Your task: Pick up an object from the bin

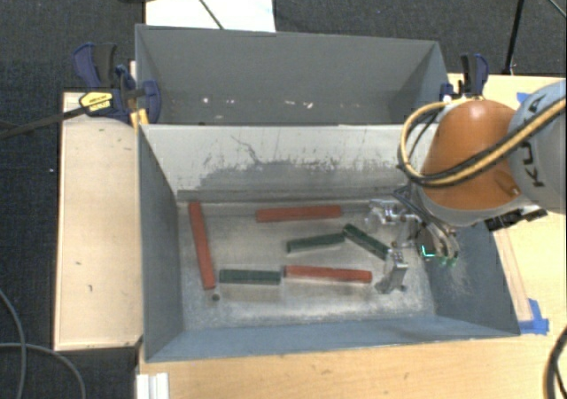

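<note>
Right end of bin floor: gripper (390,246) low over the bin (292,78), wrist close to the sloping right wall.
Jaws: stand wide apart as far as I can make out, one tip toward the back, the other down by the front; nothing clamped.
Likely target: slanted dark green stick (363,239), its right end lying between the tips.
Neighbours: front red stick (328,274), its right end just beside the front tip; flat green stick (314,242) near the slanted one's left end; back red stick (299,213) close to the rear tip.
Farther off: upright red stick (201,245) and front green stick (250,277), well clear on the left.
Risk, end grip: closing on the stick's tip, not its middle, could let it pivot and slip out on the lift.
Risk, double catch: front tip may pin or drag the red stick's end along.
Risk, thin flat piece: tips may ride over it and close on nothing.
Risk, wall: little room on the right; a shift that way could scrape the slope.
</note>
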`<state>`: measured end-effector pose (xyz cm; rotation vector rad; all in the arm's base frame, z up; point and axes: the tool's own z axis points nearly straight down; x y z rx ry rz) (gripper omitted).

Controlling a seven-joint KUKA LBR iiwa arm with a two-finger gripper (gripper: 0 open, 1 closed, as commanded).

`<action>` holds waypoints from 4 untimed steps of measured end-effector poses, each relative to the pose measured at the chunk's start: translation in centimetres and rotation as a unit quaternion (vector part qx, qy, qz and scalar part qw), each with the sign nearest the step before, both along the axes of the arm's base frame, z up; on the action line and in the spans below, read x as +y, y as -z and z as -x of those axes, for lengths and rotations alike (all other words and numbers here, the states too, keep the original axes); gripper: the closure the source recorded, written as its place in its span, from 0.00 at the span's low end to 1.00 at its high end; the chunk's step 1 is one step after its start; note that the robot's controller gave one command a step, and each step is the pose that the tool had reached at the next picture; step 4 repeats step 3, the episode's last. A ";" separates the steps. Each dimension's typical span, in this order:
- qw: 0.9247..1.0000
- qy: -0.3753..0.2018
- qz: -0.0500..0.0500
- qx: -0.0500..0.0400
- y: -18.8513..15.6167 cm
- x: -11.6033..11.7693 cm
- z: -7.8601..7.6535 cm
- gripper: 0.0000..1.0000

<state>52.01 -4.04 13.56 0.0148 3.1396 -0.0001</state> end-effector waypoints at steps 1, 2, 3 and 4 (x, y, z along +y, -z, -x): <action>0.999 0.054 0.000 0.001 6.5 1.1 1.3 1.00; 0.999 0.053 0.000 0.001 6.5 1.1 1.3 1.00; 0.998 0.060 0.000 -0.002 -9.6 -0.1 2.5 1.00; 0.998 0.060 0.000 -0.002 -9.6 -0.1 2.5 1.00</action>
